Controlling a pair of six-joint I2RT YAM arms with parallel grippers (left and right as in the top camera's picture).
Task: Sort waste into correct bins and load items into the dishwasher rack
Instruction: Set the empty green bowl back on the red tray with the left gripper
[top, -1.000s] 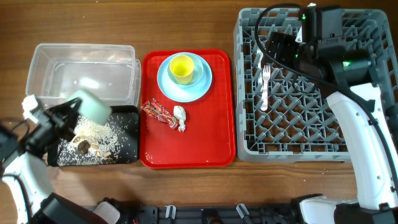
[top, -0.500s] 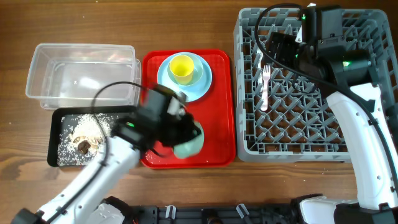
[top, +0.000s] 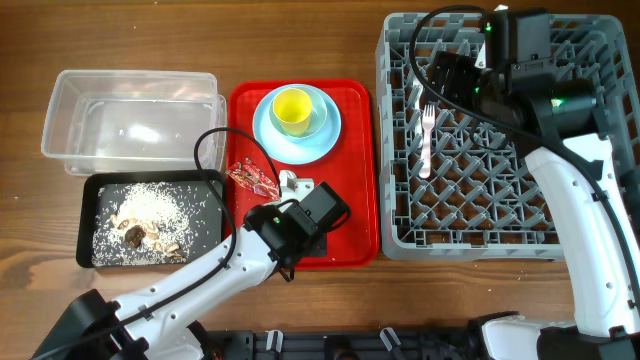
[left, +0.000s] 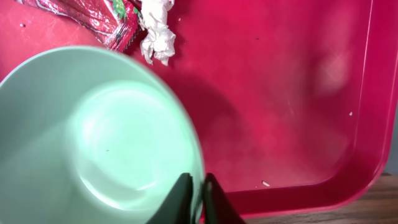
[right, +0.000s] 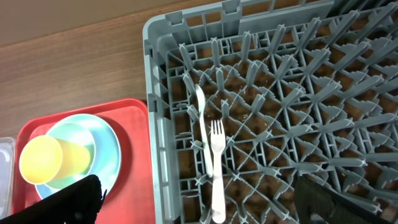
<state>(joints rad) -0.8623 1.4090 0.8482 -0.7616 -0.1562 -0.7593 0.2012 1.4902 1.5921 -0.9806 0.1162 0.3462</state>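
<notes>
Pale green bowl (empty) is rim-pinched by left fingers; right fingers hang spread. Next: set it down on the red tray.

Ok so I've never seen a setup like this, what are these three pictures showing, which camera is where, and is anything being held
These are two robot arms at a wooden table. The wide picture looks down from above; the other two come from cameras on each arm's wrist. The left hand pinches the rim of a pale green bowl over a red tray, beside a red wrapper and white tissue. A blue plate with a yellow cup sits there too. The right hand is open and empty above the grey rack, where a fork and knife lie. A clear tub and black tray of rice sit left.
</notes>
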